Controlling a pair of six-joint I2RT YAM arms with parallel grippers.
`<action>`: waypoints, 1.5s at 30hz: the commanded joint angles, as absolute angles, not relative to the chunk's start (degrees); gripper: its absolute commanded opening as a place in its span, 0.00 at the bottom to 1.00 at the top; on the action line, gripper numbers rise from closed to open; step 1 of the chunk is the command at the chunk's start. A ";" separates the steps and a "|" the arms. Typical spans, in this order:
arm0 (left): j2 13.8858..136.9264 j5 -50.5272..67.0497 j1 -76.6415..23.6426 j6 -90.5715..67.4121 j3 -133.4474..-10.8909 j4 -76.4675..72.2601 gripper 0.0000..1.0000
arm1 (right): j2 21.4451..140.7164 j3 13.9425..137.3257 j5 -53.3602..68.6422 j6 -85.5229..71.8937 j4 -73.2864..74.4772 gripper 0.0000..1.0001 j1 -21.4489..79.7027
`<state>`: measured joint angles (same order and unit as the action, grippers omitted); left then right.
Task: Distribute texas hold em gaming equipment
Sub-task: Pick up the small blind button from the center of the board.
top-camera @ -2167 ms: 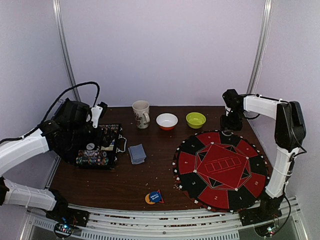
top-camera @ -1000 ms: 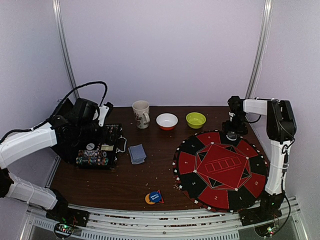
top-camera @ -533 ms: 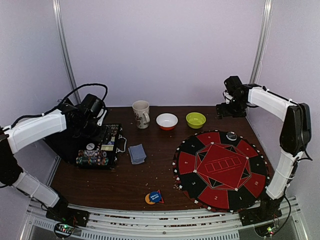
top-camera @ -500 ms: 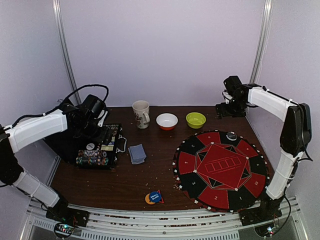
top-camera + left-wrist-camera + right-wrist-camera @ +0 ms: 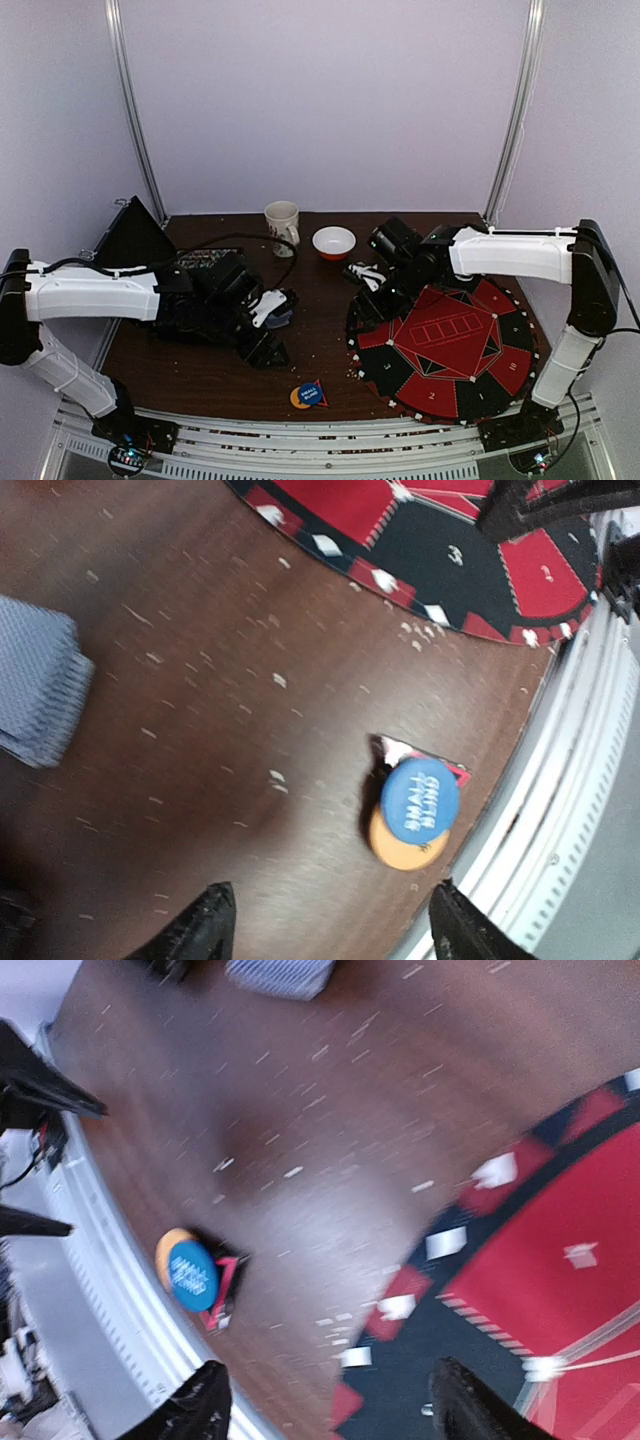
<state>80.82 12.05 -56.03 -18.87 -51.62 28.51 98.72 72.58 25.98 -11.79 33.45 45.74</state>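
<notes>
A blue disc (image 5: pixel 311 396) overlaps an orange disc (image 5: pixel 298 398) and a black, red-edged triangular marker (image 5: pixel 321 389) near the table's front edge. My left gripper (image 5: pixel 266 350) hangs open just behind and left of them. In the left wrist view the blue disc (image 5: pixel 420 797), orange disc (image 5: pixel 400 848) and marker (image 5: pixel 452 772) lie beyond the open, empty left gripper (image 5: pixel 330 920). My right gripper (image 5: pixel 368 305) is open over the left rim of the round red-and-black mat (image 5: pixel 450 345), holding nothing. The blue-grey cards (image 5: pixel 35 695) lie to the left, mostly hidden under my left arm from above.
A cream mug (image 5: pixel 282 227) and a white bowl (image 5: pixel 334 241) stand at the back. A black case lid (image 5: pixel 130 235) stands open at the back left, its contents hidden behind my left arm. The right wrist view shows the mat (image 5: pixel 560 1260), blue disc (image 5: pixel 192 1274) and cards (image 5: pixel 280 975).
Both arms have swung from the back corners to the middle of the table. The left arm left the case and the right arm left the back right corner. Both jaws have narrowed somewhat.
</notes>
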 commanded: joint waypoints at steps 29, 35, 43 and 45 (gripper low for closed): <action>88.87 22.85 -62.97 -50.32 -22.59 -27.41 0.51 | 111.46 60.30 40.03 -24.90 6.42 0.34 59.16; 91.40 23.47 -63.02 -51.23 -22.17 -30.47 0.44 | 112.17 60.55 40.25 -25.07 6.01 0.29 59.26; 93.14 23.06 -62.95 -50.61 -23.32 -30.91 0.41 | 113.00 60.30 38.48 -25.60 6.89 0.21 59.29; 93.32 22.71 -62.99 -50.54 -23.44 -30.08 0.41 | 112.72 60.17 37.97 -24.98 7.99 0.19 59.28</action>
<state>91.72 23.18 -62.70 -50.70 -23.05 -31.09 111.07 61.23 40.49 -25.61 4.56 58.76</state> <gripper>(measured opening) 0.412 0.203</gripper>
